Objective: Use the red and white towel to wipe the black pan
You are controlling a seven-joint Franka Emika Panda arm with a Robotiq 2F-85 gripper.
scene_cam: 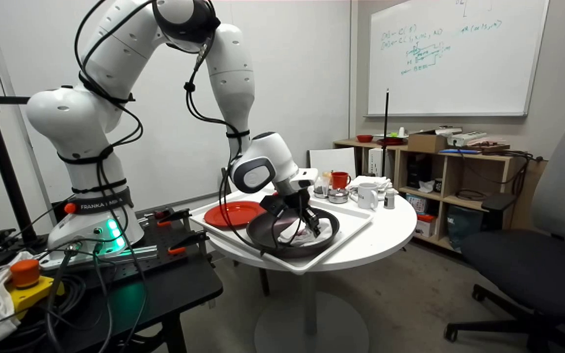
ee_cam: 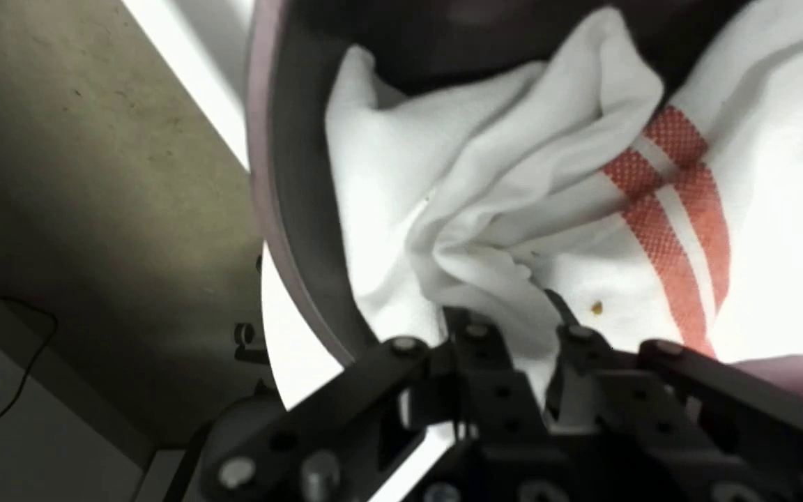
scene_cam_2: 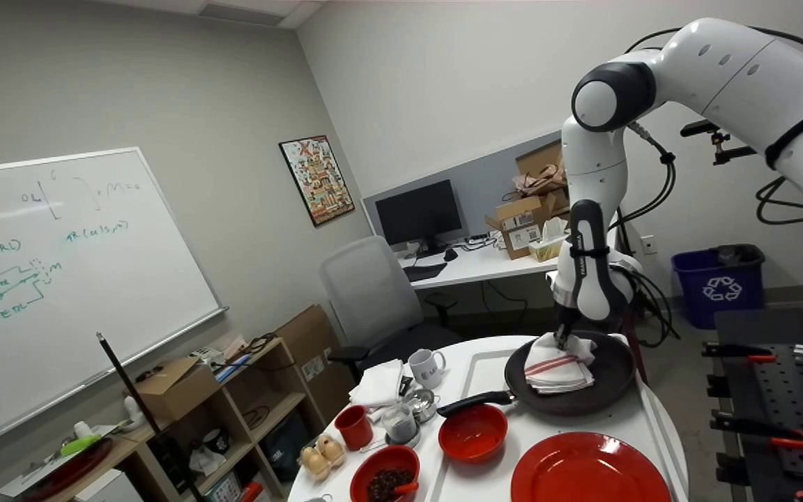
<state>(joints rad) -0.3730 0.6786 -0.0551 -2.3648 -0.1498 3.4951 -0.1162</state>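
The black pan (scene_cam_2: pixel 614 380) sits on a white tray, and it also shows in an exterior view (scene_cam: pixel 264 230). Its rim (ee_cam: pixel 262 174) curves along the left of the wrist view. The white towel with red stripes (scene_cam_2: pixel 558 373) lies folded and crumpled inside the pan. It also shows in an exterior view (scene_cam: pixel 302 236) and fills much of the wrist view (ee_cam: pixel 527 174). My gripper (ee_cam: pixel 506 310) points down into the pan, with a bunched fold of towel pinched between its fingers. The gripper also shows in both exterior views (scene_cam: pixel 316 226) (scene_cam_2: pixel 562 340). The fingertips are partly hidden by the cloth.
A red plate (scene_cam: pixel 233 214) lies beside the pan on the white tray (scene_cam: pixel 356 229). A small red bowl (scene_cam_2: pixel 472 434) stands by the pan's handle (scene_cam_2: pixel 475 403). A white mug (scene_cam_2: pixel 427 368), red mug (scene_cam_2: pixel 354 427), eggs (scene_cam_2: pixel 321 457) and jars stand further along the round table.
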